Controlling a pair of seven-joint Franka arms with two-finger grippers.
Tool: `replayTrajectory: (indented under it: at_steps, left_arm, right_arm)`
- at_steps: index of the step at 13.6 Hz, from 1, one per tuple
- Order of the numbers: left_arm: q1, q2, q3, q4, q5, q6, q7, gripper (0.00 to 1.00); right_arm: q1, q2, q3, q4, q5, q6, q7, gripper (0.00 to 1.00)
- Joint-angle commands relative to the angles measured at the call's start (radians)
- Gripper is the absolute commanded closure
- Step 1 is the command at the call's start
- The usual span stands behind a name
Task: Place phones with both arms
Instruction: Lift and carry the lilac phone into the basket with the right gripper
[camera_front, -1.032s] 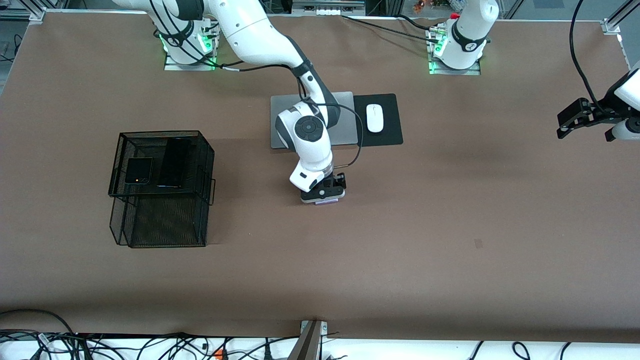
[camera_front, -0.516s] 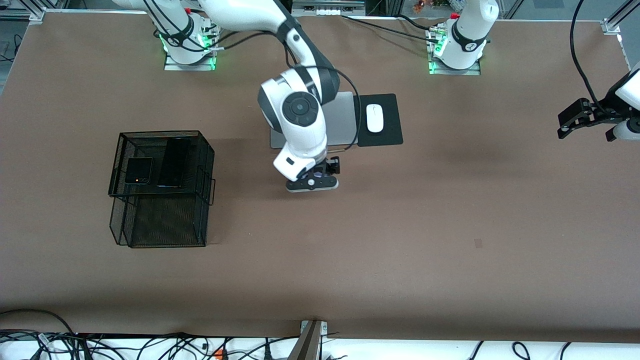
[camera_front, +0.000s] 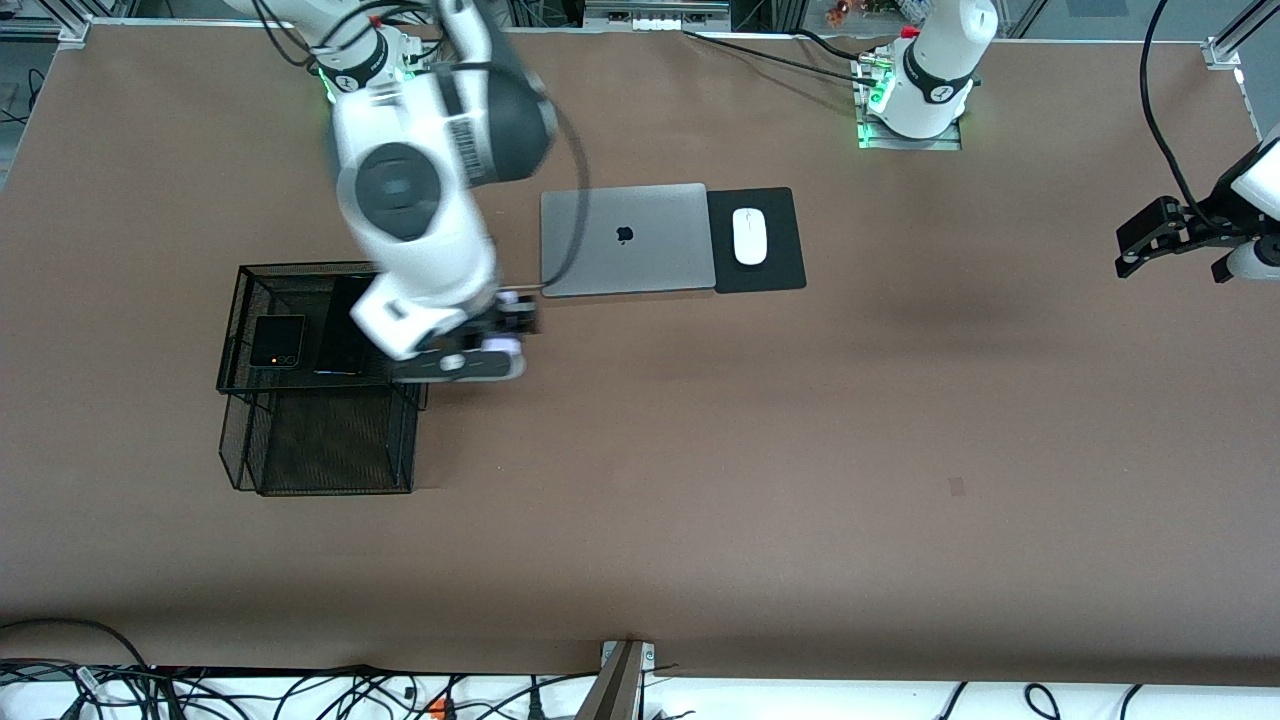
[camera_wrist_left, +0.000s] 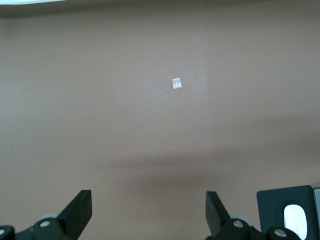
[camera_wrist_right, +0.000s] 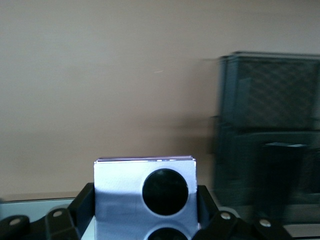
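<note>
The right hand (camera_front: 480, 350) is up in the air right by the black wire-mesh basket (camera_front: 322, 375), over the desk (camera_front: 700, 450) just off the basket's edge on the side toward the laptop. It's clamping the lilac-white phone (camera_wrist_right: 145, 197) between its fingers; in the right wrist view you can see the phone sitting upright in the grip, with one black circle fully showing and a second one partly cut off below it. The arm is looking blurry in the front view.

The other two phones are sitting on the basket's top tier: the small square black folded phone (camera_front: 277, 341) toward the right arm's end of the desk, and the long slim black phone (camera_front: 345, 330) just beside it, partly covered by the right arm.

The closed silver laptop (camera_front: 627, 239) is lying on the desk, farther from the front camera than the basket and toward the left arm's end from it. Touching the laptop's edge there's a black mouse pad (camera_front: 780, 240) with a white computer mouse (camera_front: 749, 236) on it.

The left hand (camera_front: 1140, 243) is waiting at the left arm's end of the desk, well apart from the basket, fingers (camera_wrist_left: 80, 210) spread wide and gripping nothing, hanging over bare desk.
</note>
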Motion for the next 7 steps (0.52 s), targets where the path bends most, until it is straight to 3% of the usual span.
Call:
replayTrajectory:
  at_steps: [1,4,7]
  left_arm:
    - [0.002,0.013,0.000,0.028,-0.011,-0.012,-0.006,0.00]
    - [0.002,0.014,0.000,0.028,-0.011,-0.013,-0.004,0.00]
    - [0.002,0.014,0.000,0.030,-0.011,-0.012,-0.004,0.00]
  right_arm:
    - [-0.046,-0.037,-0.084,-0.075,0.013,-0.019,-0.193,1.00]
    - [-0.216,-0.008,-0.081,-0.069,0.078,-0.002,-0.371,1.00]
    - [-0.315,0.094,-0.076,-0.066,0.188,0.059,-0.450,1.00]
